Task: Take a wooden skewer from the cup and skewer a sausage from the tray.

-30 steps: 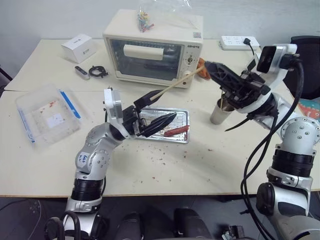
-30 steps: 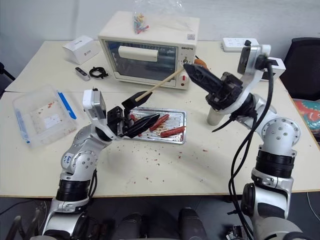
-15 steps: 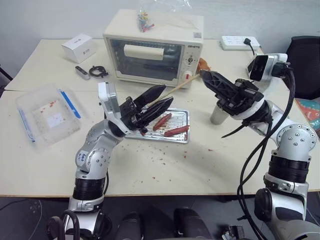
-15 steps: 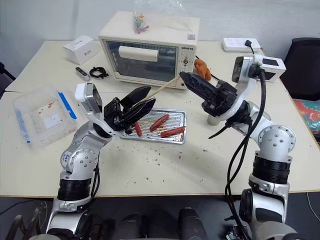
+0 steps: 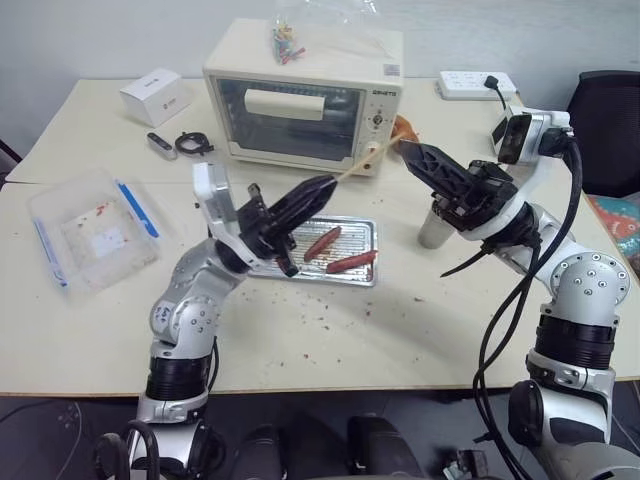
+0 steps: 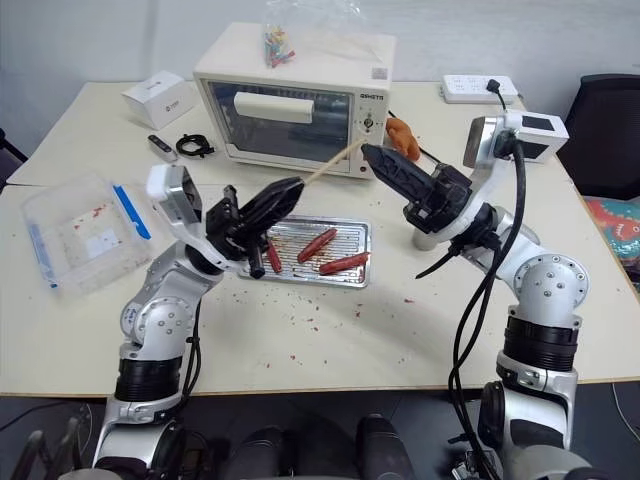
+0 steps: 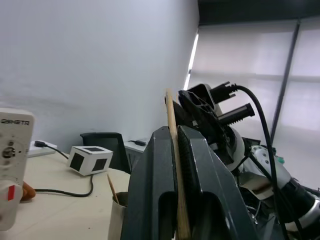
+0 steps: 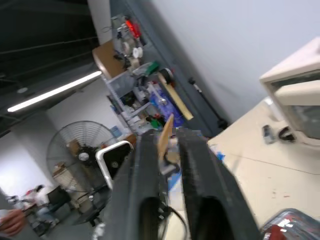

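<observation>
A thin wooden skewer [image 5: 365, 165] hangs slanted in the air above the table, in front of the oven. My left gripper [image 5: 322, 187] is shut on its lower end, and the left wrist view shows the stick [image 7: 173, 150] pinched between the two fingers. My right gripper [image 5: 405, 150] is at the skewer's upper end, its fingers slightly apart around the tip [image 8: 165, 132]. Below lies the shiny tray [image 5: 362, 235], with three red-brown sausages, one of them in the middle [image 5: 322, 241]. The metal cup [image 5: 436, 225] stands right of the tray, partly hidden by my right arm.
A cream toaster oven [image 5: 300, 95] stands behind the tray. A clear plastic box with blue strips [image 5: 90, 225] sits at the left, a small white box [image 5: 157, 95] at the back left, and a power strip [image 5: 475, 85] at the back right. Brown crumbs lie scattered in front of the tray.
My left gripper, open around the skewer a second ago, has closed on it. The right gripper's fingers have eased apart at the other end. Both hands have barely moved.
</observation>
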{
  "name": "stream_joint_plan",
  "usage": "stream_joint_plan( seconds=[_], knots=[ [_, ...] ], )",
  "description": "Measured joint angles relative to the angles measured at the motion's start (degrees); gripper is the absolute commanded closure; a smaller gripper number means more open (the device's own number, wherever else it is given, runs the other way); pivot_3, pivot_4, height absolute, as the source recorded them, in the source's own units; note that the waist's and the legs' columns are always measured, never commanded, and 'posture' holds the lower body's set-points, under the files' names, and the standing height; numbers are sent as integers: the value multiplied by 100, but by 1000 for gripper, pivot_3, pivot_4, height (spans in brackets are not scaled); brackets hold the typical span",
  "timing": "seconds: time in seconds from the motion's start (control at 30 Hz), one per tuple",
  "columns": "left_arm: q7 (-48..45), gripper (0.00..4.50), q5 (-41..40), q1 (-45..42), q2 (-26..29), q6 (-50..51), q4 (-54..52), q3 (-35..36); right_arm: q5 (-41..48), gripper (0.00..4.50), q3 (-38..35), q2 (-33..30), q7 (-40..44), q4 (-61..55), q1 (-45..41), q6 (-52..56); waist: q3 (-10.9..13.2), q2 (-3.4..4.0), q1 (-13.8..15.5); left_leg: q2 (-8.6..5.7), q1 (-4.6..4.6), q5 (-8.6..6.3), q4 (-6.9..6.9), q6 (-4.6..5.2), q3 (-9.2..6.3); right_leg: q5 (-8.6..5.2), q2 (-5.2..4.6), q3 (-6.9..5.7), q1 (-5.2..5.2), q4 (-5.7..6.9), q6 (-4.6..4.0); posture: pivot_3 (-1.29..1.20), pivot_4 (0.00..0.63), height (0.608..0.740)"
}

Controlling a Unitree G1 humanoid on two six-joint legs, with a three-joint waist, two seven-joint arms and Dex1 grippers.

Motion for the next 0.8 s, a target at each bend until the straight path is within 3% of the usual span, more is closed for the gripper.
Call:
stream_joint_plan(
  seconds=[0.07,0.17,0.3,0.43,0.57,0.7,0.8],
  knots=[
    [-7,4500,-4,86,290,66,-10,150,-368,2263,1,-304,110,-42,111,-232,0,0,5,-2,0,0,-2,0,0,0,0,-1,0,-4,0,0,150,740],
    [-180,4500,9,702,1013,133,-58,548,-1018,1334,5,-1339,790,-283,631,-499,0,0,9,-2,-3,-3,-18,2,1,0,-1,-2,1,-25,0,0,150,740],
    [-451,4500,38,1848,1809,175,-4,1263,-2282,33,144,-2674,2258,-583,1890,-1498,0,0,10,0,-1,-7,-23,4,0,0,-3,-4,7,-69,0,0,150,740],
    [-520,4500,40,2635,2081,169,56,1844,-3401,33,376,-3069,3425,-349,2947,-2757,1,-4,9,-7,19,-5,-13,9,2,9,-5,-3,32,-66,6,0,150,740],
    [-600,4500,50,3228,2095,74,156,2167,-3934,33,560,-3068,3847,98,3106,-3410,2,-5,2,-6,90,-7,-28,11,13,12,-11,6,96,-78,1,0,150,740],
    [-537,4500,111,3498,2016,-27,252,2297,-4164,33,1026,-2836,3854,159,2577,-3477,2,-5,-32,9,101,-16,-31,-5,8,5,-9,13,101,-75,-12,0,150,740],
    [-362,4500,115,3507,1925,-48,200,2335,-4259,33,1686,-2280,3547,169,1566,-3016,2,-5,-67,12,94,-15,-31,-10,3,2,-11,16,92,-69,-17,0,150,740]
  ],
)
